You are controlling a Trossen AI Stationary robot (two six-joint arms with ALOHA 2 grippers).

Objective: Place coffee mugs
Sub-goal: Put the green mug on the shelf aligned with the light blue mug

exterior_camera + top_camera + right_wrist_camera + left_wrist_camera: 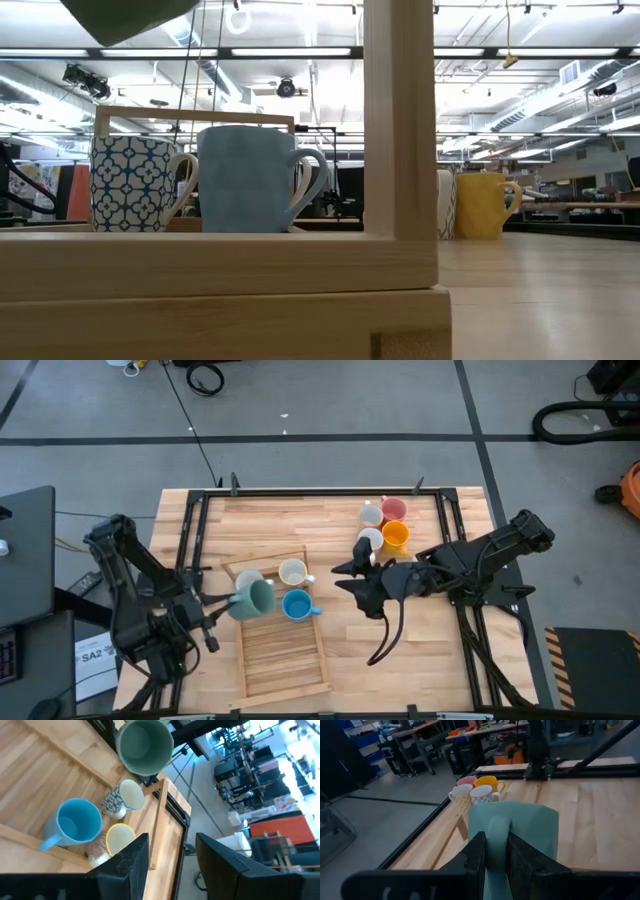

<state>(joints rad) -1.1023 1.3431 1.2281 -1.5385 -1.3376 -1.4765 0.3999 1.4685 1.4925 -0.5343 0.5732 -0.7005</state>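
Note:
My left gripper is shut on a teal-green mug, which hangs over the left part of a slatted wooden tray. On the tray stand a patterned white mug, a cream mug and a blue mug. Several more mugs, white, pink, orange and white, stand together on the table at the far right. My right gripper hovers open between the tray and that group, holding nothing. My left gripper pinches the teal mug's handle between its two fingers, coming nearly level from the table's left side. The mug is lifted clear of the tray and tipped on its side, its mouth facing the table's right.
The tray's raised wooden frame stands around the mugs on it. Black metal rails run along the table's left, far and right edges. Bare wood lies on the near half of the tray and at the table's near right.

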